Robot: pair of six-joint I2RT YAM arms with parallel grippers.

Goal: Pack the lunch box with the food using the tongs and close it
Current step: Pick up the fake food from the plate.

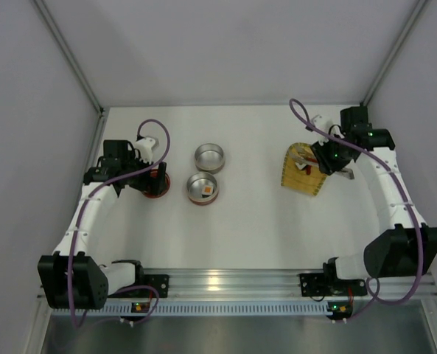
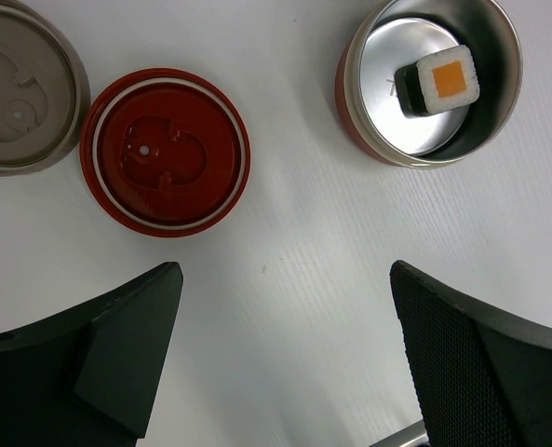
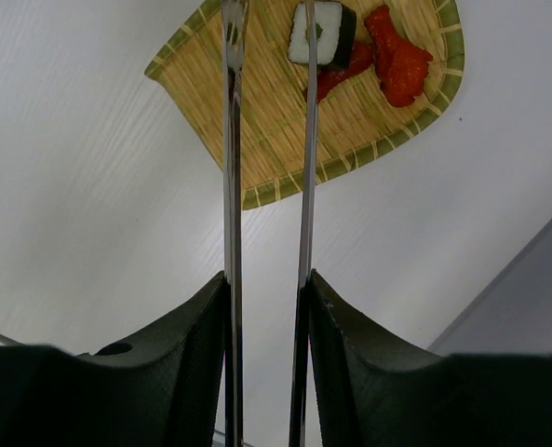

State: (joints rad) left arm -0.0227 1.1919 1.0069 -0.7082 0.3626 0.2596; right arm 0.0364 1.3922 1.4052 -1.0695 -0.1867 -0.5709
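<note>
My right gripper [image 3: 266, 279] is shut on the tongs [image 3: 232, 186], one finger pressing each slim silvery arm. The tongs reach out over the yellow woven tray [image 3: 285, 121]. Their right arm crosses a white sushi piece [image 3: 331, 33], and red food pieces [image 3: 398, 63] lie beside it. The tong tips run out of the frame. The lunch box, a round steel tin [image 2: 369, 140] with a red outside, holds an orange-topped sushi piece [image 2: 438, 82]. My left gripper [image 2: 285, 272] is open over bare table, below the red lid [image 2: 164, 152] and apart from it.
A beige-grey lid [image 2: 15, 88] lies left of the red lid. A second, empty steel tin [image 1: 209, 157] stands just behind the lunch box [image 1: 203, 188]. The tray [image 1: 303, 171] sits at the right, under my right gripper [image 1: 329, 158]. Walls enclose the table on three sides.
</note>
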